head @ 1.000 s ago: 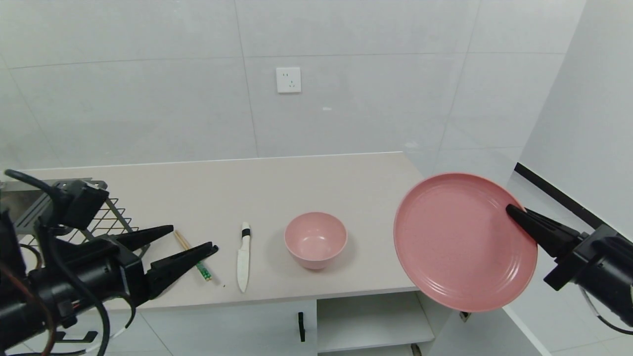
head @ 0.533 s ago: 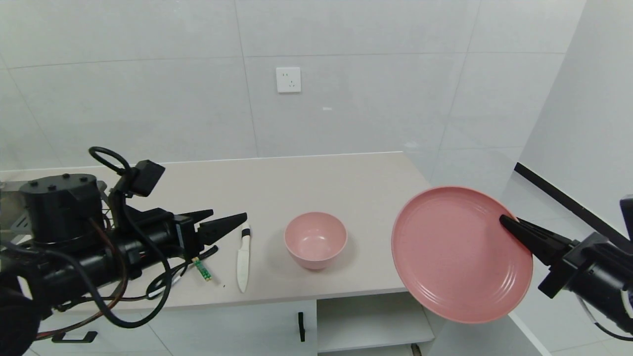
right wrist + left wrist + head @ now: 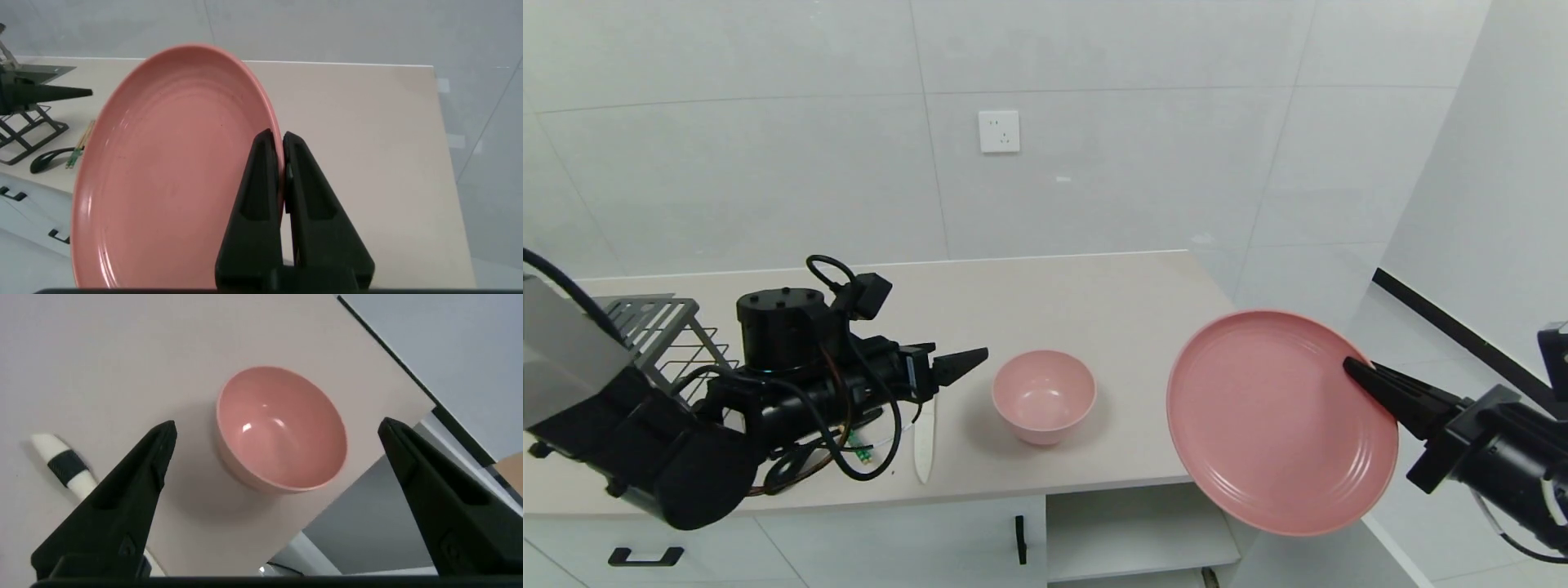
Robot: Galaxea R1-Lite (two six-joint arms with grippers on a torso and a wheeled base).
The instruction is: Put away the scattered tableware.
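Here the left end effector [image 3: 274, 429] is spread wide and hovers well above the table [image 3: 1094, 310], just to the left of the pink bowl [image 3: 1044, 396]. In the left wrist view the bowl sits framed between the two fingers. The bowl stands upright, empty, near the table's front edge. The white knife [image 3: 923, 441] lies directly under this arm, and the chopsticks [image 3: 858, 447] are partly covered by its cables.

The step in hand looks like a grasp on the bowl. Its wall is smooth and curved, so squeezing across the whole body would likely squirt it loose. A pinch on the near rim, one finger inside and one outside, seems safer. The fingers should drop straight enough to miss the knife's handle, and should close only once the rim is well between them.

The right end effector [image 3: 1352, 365] is pressed together on the rim of the pink plate [image 3: 1278, 420]. It holds the plate tilted in the air beyond the table's right edge, above the open shelf [image 3: 1135, 531]. That thin edge grip leaves the plate free to pivot, so this arm is best kept quiet while the left works.

A wire rack [image 3: 658, 322] stands at the table's far left, a plausible home for the bowl.
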